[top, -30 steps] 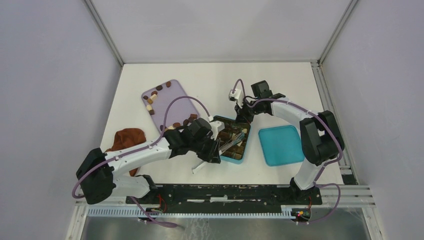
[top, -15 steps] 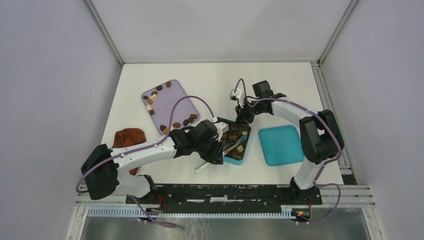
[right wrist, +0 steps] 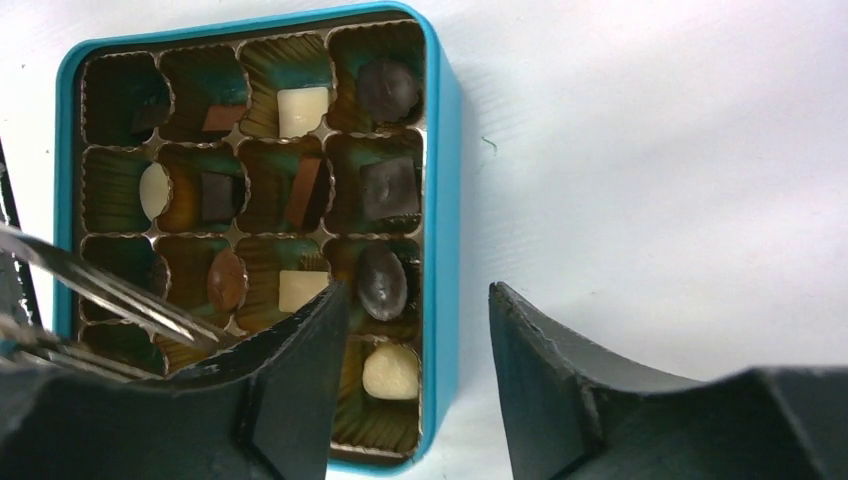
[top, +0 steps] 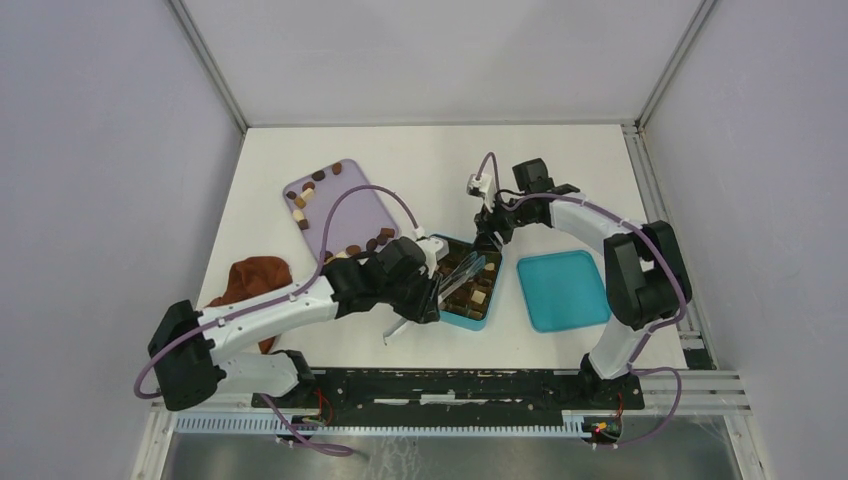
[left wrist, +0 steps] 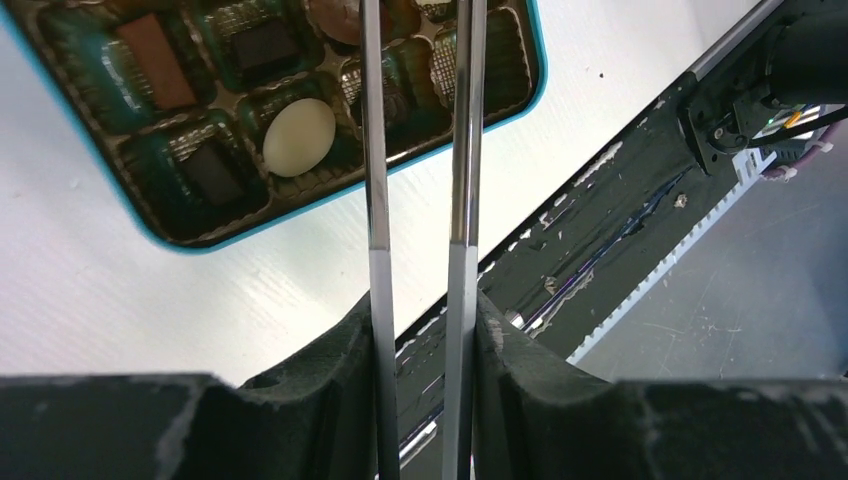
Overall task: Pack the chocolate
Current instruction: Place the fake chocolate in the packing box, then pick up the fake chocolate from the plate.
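The teal box (top: 497,292) lies at table centre, its cells holding chocolate, such as a cream oval (left wrist: 298,137) and a dark square (right wrist: 389,187). More chocolate (top: 301,200) is scattered on the lilac tray (top: 345,210). My left gripper (top: 430,300) is shut on a pair of metal tongs (left wrist: 462,150). The tongs' two blades are slightly apart and reach across the box's middle toward its far-right cells. My right gripper (right wrist: 415,295) is open at the box's far end. One finger hangs over the cells and the other over the bare table, so it straddles the box wall (right wrist: 443,200) with nothing gripped.
The teal lid (top: 563,290) lies flat just right of the box. A reddish-brown cloth (top: 255,280) is bunched at the left, under my left arm. The black base rail (top: 450,385) runs along the near edge.
My right gripper has opened and shifted slightly right at the box's far end. The left gripper with the tongs has drawn back a little, and the blades have spread slightly.
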Controlling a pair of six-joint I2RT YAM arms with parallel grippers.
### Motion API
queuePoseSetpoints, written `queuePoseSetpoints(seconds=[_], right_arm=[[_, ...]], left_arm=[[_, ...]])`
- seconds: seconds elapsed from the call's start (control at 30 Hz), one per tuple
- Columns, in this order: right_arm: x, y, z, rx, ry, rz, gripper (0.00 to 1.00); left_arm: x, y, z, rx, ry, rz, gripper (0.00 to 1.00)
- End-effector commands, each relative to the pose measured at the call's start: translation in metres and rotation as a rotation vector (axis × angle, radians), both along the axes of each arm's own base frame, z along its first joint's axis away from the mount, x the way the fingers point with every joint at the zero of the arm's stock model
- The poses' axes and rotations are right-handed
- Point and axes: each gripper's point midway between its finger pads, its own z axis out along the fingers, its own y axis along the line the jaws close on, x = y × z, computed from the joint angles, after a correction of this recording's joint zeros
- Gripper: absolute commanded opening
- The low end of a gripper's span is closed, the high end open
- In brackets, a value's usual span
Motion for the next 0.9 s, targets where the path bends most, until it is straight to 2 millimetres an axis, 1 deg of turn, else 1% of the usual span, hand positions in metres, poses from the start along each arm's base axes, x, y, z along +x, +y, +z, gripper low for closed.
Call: queuePoseSetpoints(seconds=[0.0,0.07,0.13,0.2,0.3,0.4,0.47,0.53,0.63,0.87], right_arm=[[0.011,-0.006,0.053,0.097,-0.108,-0.002,0.61],[0.012,-0.01,0.063,0.116,-0.131,-0.005,0.63],[0.012,-0.013,0.072,0.127,-0.154,-0.006,0.64],[0.012,-0.017,0.078,0.13,-0.175,-0.01,0.64],[0.012,-0.02,0.084,0.134,-0.193,-0.011,0.64],[0.009,-0.019,0.086,0.143,-0.193,0.0,0.64],[0.008,-0.018,0.086,0.15,-0.189,0.006,0.64],[0.007,-0.017,0.086,0.153,-0.187,0.012,0.64],[0.006,-0.017,0.086,0.158,-0.183,0.018,0.64],[0.005,-0.016,0.084,0.162,-0.172,0.023,0.63]], left_arm=[[0.012,0.011,0.037,-0.037,-0.076,0.093,0.39],[0.019,0.026,0.04,-0.023,-0.084,0.142,0.39],[0.03,0.043,0.044,-0.014,-0.088,0.201,0.39],[0.047,0.066,0.05,-0.005,-0.093,0.279,0.39],[0.074,0.109,0.059,0.009,-0.092,0.412,0.4],[0.088,0.15,0.056,0.099,-0.072,0.514,0.42],[0.089,0.168,0.048,0.184,-0.038,0.561,0.41],[0.084,0.182,0.039,0.268,0.0,0.591,0.41],[0.078,0.193,0.029,0.348,0.042,0.61,0.42],[0.073,0.201,0.019,0.411,0.085,0.609,0.42]])
